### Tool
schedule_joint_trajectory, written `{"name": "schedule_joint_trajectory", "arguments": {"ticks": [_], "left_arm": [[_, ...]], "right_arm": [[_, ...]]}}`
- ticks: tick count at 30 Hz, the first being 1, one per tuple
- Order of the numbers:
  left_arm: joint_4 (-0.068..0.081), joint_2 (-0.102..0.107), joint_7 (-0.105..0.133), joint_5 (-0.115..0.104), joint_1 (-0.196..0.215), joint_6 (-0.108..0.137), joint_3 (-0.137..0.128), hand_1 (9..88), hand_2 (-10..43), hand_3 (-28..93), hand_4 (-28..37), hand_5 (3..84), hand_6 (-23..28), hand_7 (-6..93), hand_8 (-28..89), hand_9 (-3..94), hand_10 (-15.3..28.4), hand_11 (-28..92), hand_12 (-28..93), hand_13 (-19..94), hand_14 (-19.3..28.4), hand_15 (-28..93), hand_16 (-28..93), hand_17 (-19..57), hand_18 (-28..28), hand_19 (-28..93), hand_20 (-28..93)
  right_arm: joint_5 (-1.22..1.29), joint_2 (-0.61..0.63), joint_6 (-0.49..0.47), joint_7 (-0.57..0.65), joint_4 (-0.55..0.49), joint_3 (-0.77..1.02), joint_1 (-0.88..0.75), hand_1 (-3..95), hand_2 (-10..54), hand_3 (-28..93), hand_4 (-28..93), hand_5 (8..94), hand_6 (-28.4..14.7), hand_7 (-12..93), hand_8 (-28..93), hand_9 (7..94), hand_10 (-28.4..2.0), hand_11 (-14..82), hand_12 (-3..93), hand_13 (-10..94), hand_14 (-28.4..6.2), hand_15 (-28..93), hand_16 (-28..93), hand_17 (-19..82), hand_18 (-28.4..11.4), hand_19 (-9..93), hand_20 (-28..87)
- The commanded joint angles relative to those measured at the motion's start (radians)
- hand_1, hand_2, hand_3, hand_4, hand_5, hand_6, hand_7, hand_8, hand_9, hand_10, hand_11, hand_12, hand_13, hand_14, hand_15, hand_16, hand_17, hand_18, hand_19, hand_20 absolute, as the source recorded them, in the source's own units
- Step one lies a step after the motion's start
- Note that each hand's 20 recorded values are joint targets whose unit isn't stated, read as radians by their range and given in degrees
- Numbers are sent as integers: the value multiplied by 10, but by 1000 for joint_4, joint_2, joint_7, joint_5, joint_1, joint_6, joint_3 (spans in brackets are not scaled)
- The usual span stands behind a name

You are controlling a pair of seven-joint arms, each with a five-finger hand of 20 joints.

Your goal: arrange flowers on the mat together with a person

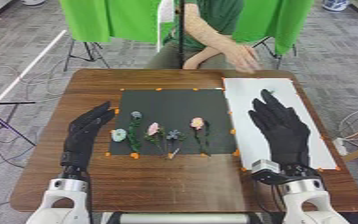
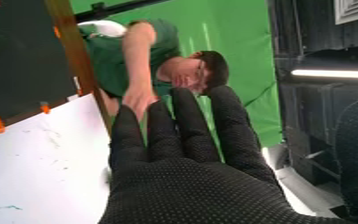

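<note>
In the head view my left hand [image 1: 88, 126] is over the table left of the dark mat [image 1: 171, 100], fingers partly bent. My right hand [image 1: 280, 125] is over the white sheet [image 1: 242, 92], open and holding nothing. On the mat lie flowers with green stems: a pale blue one [image 1: 119, 134], a grey-blue one [image 1: 136, 115], a pink one [image 1: 153, 129], a dark bluish one [image 1: 174, 135] and a light pink one [image 1: 198, 123]. In the right wrist view my right hand [image 2: 193, 187] has its fingers extended, near the white sheet [image 2: 47, 160] and the dark mat [image 2: 20, 65].
Across the brown wooden table [image 1: 184, 187], a person's hand [image 1: 242, 57] is at the far edge, near the white sheet's far end. Orange tape pieces [image 1: 135, 155] border the mat and sheet.
</note>
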Motion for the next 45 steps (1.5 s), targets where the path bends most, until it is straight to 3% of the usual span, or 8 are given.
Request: {"name": "schedule_joint_trajectory", "arguments": {"ticks": [1,12,19,45], "left_arm": [[2,-16,-19,-4,9,-18,-4,281,-51,668,-161,470,59,70,-58,468,134,136,124,367,156,105,12,73,109,33,182],[4,-15,-22,-8,5,-18,-7,280,-50,668,-159,469,59,70,-57,469,133,136,125,368,156,105,12,71,110,34,181],[6,-13,-24,-19,6,-18,-10,280,-49,666,-158,470,59,69,-58,469,134,135,125,368,156,106,12,70,110,33,180],[7,-9,-23,-31,9,-18,-23,280,-50,668,-158,470,61,67,-57,469,134,135,125,370,156,107,12,69,111,35,179]], "right_arm": [[17,6,27,3,-6,-10,-7,35,85,747,-201,328,-37,51,-83,342,-149,25,81,213,-86,18,111,115,-86,-2,221],[14,-2,23,32,-9,-8,-2,48,88,751,-195,384,-42,66,-84,384,-156,36,86,244,-97,47,104,132,-96,3,226],[12,-1,27,37,-12,-6,-3,52,90,752,-193,401,-44,71,-86,399,-156,39,90,257,-101,63,94,139,-96,3,230],[6,-6,-6,37,-4,-3,-2,54,91,756,-192,441,-48,76,-88,419,-160,42,90,271,-106,82,74,147,-94,2,235]]}}
